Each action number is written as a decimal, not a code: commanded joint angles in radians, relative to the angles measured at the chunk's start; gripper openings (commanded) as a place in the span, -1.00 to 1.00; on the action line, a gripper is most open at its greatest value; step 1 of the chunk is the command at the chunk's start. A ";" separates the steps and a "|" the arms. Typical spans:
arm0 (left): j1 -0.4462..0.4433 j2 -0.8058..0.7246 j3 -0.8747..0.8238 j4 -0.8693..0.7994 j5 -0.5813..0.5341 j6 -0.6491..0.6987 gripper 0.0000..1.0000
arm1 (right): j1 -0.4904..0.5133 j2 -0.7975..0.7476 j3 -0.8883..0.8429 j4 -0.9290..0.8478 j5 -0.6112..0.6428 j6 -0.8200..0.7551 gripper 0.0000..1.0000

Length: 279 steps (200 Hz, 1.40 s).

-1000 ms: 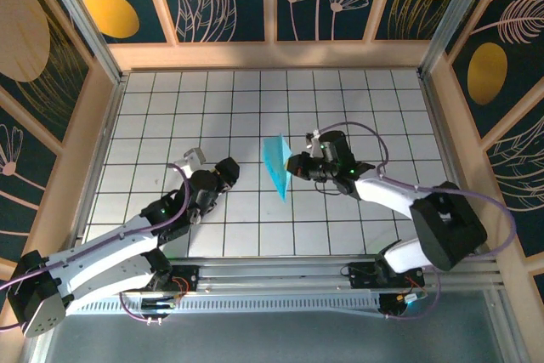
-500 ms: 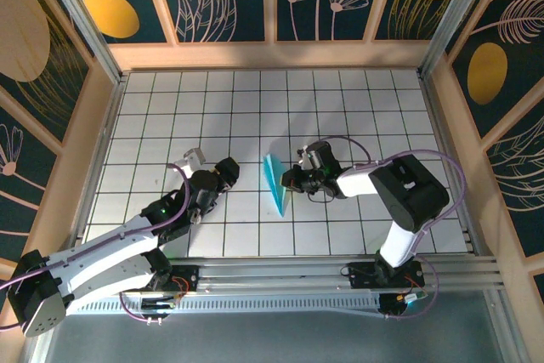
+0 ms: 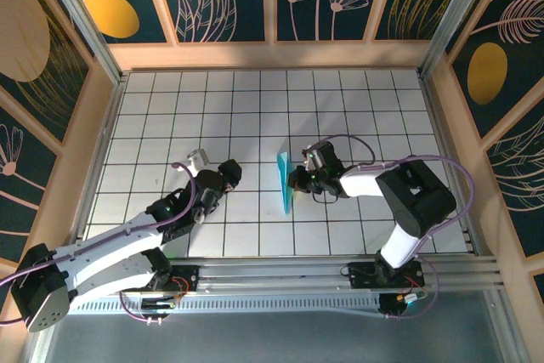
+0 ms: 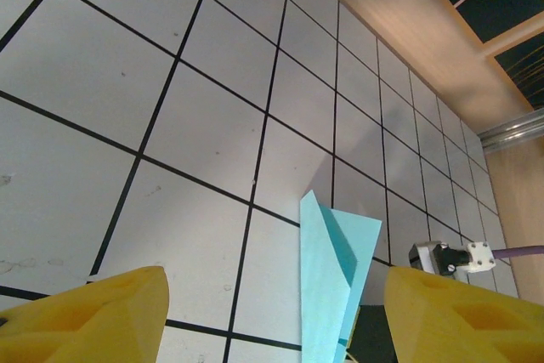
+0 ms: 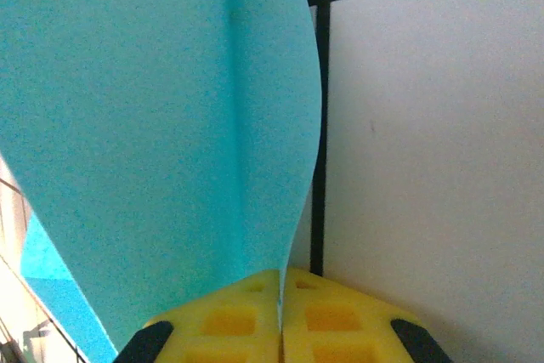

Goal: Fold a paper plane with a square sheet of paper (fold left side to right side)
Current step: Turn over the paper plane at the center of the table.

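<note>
Top external shows your right pincer [image 3: 297, 181] clenched on one edge of the upright paper plane [image 3: 286, 184]; your left pincer [image 3: 228, 171] stands released, well apart; open bench [image 3: 357, 108] tiles surround both.

Paper plane [image 3: 286, 183] was light blue, table [image 3: 170, 108] white with black grid, finger pads [image 5: 340, 322] yellow, walls [image 3: 229, 2] dark teal with gold floral print.

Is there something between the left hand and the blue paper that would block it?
Nothing visible. Bare tiles lie between the left hand and the paper; the right hand pinches the paper from its other side.
</note>
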 commanded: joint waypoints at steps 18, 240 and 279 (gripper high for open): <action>0.006 0.006 0.019 0.010 -0.005 0.006 0.35 | -0.010 -0.065 0.015 -0.111 0.082 -0.050 -0.74; 0.004 0.013 0.008 0.010 -0.026 0.014 0.39 | 0.098 -0.205 0.194 -0.557 0.185 -0.099 -0.24; 0.006 0.008 0.009 0.006 -0.023 0.024 0.45 | 0.132 -0.129 0.238 -0.560 0.196 -0.101 -0.21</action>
